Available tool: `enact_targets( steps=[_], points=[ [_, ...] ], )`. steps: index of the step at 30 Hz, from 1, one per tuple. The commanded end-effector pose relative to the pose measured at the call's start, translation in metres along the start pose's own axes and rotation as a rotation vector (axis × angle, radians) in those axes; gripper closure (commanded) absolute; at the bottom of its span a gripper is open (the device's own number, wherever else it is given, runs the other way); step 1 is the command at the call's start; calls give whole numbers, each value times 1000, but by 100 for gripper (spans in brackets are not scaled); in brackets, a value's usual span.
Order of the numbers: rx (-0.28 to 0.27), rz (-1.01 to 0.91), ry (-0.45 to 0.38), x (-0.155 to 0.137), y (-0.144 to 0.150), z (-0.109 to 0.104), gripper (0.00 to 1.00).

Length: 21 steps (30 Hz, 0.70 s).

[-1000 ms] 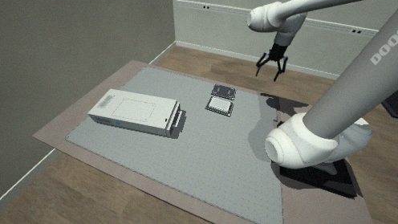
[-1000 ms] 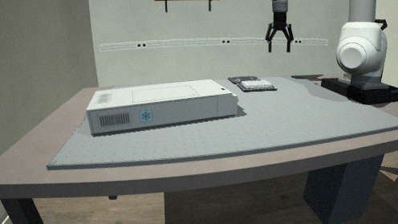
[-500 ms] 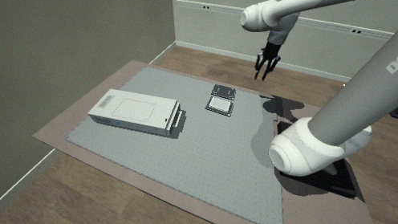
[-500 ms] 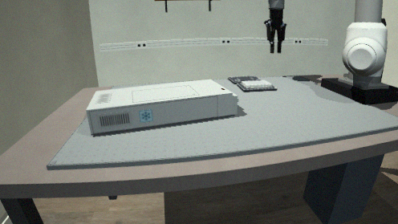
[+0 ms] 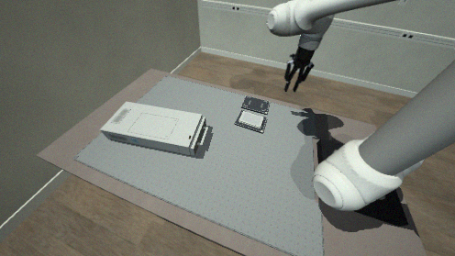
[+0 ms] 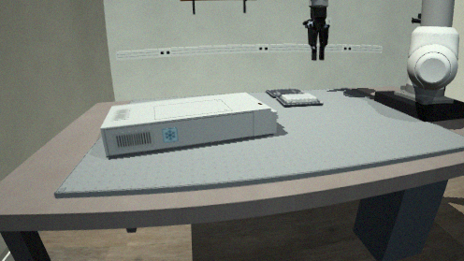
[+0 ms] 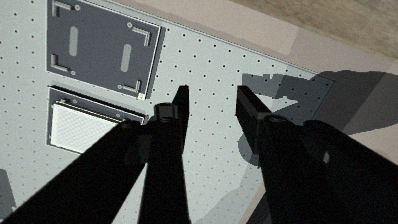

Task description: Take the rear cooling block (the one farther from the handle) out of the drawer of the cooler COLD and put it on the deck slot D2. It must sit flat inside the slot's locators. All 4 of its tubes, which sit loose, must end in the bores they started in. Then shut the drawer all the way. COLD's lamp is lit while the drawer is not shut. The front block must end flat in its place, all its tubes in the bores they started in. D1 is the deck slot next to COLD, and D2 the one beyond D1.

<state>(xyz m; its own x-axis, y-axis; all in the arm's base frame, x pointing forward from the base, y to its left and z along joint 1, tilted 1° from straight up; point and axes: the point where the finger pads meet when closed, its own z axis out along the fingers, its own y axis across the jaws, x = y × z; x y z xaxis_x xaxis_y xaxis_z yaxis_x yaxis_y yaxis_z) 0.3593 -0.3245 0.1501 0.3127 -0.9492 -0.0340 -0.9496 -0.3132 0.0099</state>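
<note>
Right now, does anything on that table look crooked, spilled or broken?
Nothing plainly stands out. The long white box sits level, and the flat white block lies within its dark plate's edges. The black claw hangs clear, holding nothing. I can't tell whether the box's drawer is fully shut.
</note>
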Motion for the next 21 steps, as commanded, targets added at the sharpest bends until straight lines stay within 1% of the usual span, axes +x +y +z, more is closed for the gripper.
enact_targets(
  steps=[1, 4, 9, 14, 17, 21],
  points=[
    [-1, -47, 3, -4, -8, -2, 65],
    [-3, -127, 6, -10, -18, -7, 65],
    [-1, -125, 5, -21, -36, -11, 65],
    [-6, -268, 9, -32, -50, -15, 65],
    [-5, -276, 9, -35, -54, -16, 65],
    [-4, -266, 9, -44, -67, -19, 65]
  ],
)
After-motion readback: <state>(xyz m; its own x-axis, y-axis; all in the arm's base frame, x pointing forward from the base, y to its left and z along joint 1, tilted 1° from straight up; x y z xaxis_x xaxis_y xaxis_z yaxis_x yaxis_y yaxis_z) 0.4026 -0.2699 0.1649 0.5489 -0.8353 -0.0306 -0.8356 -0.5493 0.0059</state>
